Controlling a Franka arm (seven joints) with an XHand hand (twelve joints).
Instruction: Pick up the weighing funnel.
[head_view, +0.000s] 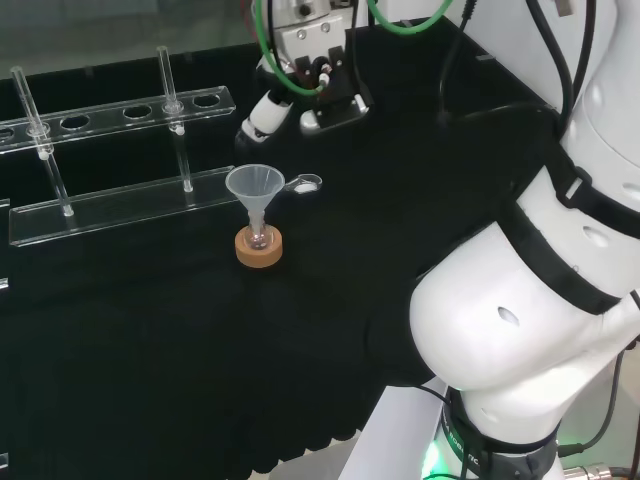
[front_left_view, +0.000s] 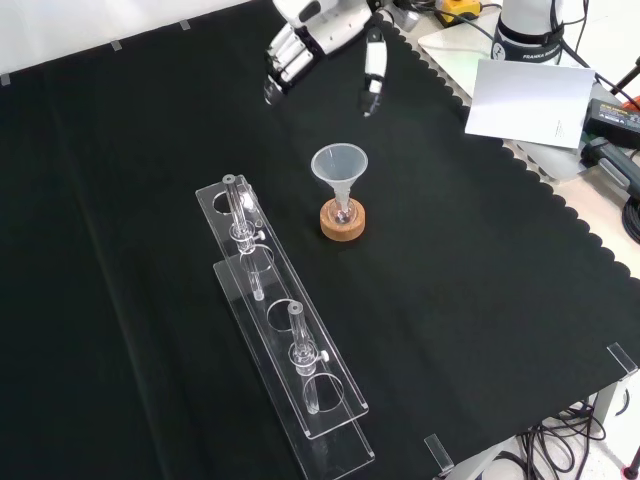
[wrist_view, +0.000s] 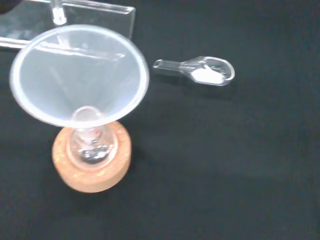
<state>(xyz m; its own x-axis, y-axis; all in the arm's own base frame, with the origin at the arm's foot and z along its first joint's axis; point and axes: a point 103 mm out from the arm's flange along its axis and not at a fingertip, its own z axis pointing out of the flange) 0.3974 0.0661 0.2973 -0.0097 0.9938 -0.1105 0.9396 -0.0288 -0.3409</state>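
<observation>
The weighing funnel, a small clear scoop with a short stem and some white powder in its bowl, lies on the black cloth. In the head view the weighing funnel rests just right of the big funnel. The big funnel stands mouth up in a small flask on a cork ring. My hand hovers above and beyond the weighing funnel, apart from it, its fingers spread and relaxed, holding nothing. In the front view the hand comes in at the top, above the funnel.
A clear two-tier tube rack with empty holes stands left of the funnel in the head view; the rack runs toward the near edge in the front view. A white sheet and cables lie off the cloth at the right.
</observation>
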